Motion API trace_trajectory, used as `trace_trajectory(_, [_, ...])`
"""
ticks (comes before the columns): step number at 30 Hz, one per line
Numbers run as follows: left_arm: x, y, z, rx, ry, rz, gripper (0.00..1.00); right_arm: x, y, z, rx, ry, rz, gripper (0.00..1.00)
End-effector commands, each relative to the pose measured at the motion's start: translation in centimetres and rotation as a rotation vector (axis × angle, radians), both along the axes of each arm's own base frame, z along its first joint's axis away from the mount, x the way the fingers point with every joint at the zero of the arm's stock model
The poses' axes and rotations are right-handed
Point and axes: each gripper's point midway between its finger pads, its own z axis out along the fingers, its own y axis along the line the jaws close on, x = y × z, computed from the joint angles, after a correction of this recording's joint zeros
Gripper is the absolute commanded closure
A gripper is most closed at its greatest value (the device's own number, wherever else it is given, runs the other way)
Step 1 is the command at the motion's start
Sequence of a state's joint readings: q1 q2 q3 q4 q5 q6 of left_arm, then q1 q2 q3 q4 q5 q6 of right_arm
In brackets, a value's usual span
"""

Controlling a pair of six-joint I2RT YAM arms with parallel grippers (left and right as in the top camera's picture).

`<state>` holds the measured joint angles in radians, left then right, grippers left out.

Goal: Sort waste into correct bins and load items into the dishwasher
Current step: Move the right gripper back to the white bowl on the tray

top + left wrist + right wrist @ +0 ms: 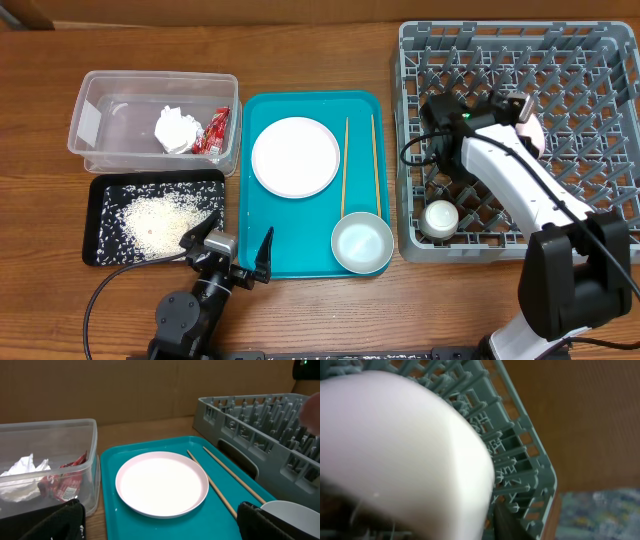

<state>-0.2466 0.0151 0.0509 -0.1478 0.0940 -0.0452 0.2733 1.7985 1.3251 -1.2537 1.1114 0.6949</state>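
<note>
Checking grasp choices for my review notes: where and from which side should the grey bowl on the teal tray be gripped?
I'd pinch the grey bowl at its near rim from above, one finger inside: it stands upright, mouth open, and the chopsticks end at its far edge.

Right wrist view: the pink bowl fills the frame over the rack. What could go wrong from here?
The pale pink bowl blocks most of the right wrist camera's view of the dish rack, so the right gripper may set it crooked on the pegs and it could tip. The small white cup stands in the rack close beside the right arm; pulling back carelessly might knock it over.
</note>
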Motion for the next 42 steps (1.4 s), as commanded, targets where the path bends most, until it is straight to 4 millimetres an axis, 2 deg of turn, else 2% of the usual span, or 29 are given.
trace_trajectory(1, [0.1, 0.1, -0.3, 0.004, -0.004, 0.005, 0.00, -0.3, 1.4, -0.6, 0.055, 0.000, 0.003, 0.69])
trace_trajectory(5, [0.1, 0.1, -0.3, 0.004, -0.004, 0.006, 0.00, -1.1, 3.0, 1.0, 0.090, -0.054, 0.000, 0.56])
trace_trajectory(10, [0.1, 0.1, -0.3, 0.004, -0.004, 0.006, 0.00, -1.7, 7.3, 3.6, 0.271, -0.088, 0.073, 0.47])
trace_trajectory(12, [0.1, 0.1, -0.3, 0.004, -0.004, 0.005, 0.00, -2.3, 10.1, 4.2, 0.407, -0.079, 0.122, 0.39])
trace_trajectory(17, [0.1, 0.1, -0.3, 0.004, -0.004, 0.005, 0.00, -5.2, 19.7, 3.5, 0.831, 0.106, 0.339, 0.38])
trace_trajectory(20, [0.1, 0.1, -0.3, 0.004, -0.004, 0.005, 0.00, -8.6, 25.9, 2.6, 1.104, 0.263, 0.408, 0.39])
trace_trajectory(21, [0.1, 0.1, -0.3, 0.004, -0.004, 0.005, 0.00, -10.4, 28.9, 2.0, 1.212, 0.333, 0.446, 0.42])
trace_trajectory(23, [0.1, 0.1, -0.3, 0.004, -0.004, 0.005, 0.00, -11.9, 30.6, 0.8, 1.244, 0.344, 0.407, 0.43])
trace_trajectory(26, [0.1, 0.1, -0.3, 0.004, -0.004, 0.005, 0.00, -13.5, 31.7, -1.4, 1.237, 0.318, 0.318, 0.42])
trace_trajectory(28, [0.1, 0.1, -0.3, 0.004, -0.004, 0.006, 0.00, -14.2, 31.5, -3.3, 1.204, 0.277, 0.241, 0.42])
trace_trajectory(30, [0.1, 0.1, -0.3, 0.004, -0.004, 0.006, 0.00, -14.5, 30.4, -4.9, 1.167, 0.243, 0.162, 0.42])
trace_trajectory(32, [0.1, 0.1, -0.3, 0.004, -0.004, 0.006, 0.00, -14.6, 28.2, -7.4, 1.113, 0.213, 0.073, 0.37])
trace_trajectory(37, [0.1, 0.1, -0.3, 0.004, -0.004, 0.006, 0.00, -14.8, 26.1, -10.6, 1.099, 0.204, -0.005, 0.36])
trace_trajectory(41, [0.1, 0.1, -0.3, 0.004, -0.004, 0.005, 0.00, -15.8, 24.8, -12.9, 1.110, 0.215, -0.090, 0.43])
trace_trajectory(42, [0.1, 0.1, -0.3, 0.004, -0.004, 0.005, 0.00, -15.9, 24.6, -13.1, 1.117, 0.219, -0.100, 0.52])
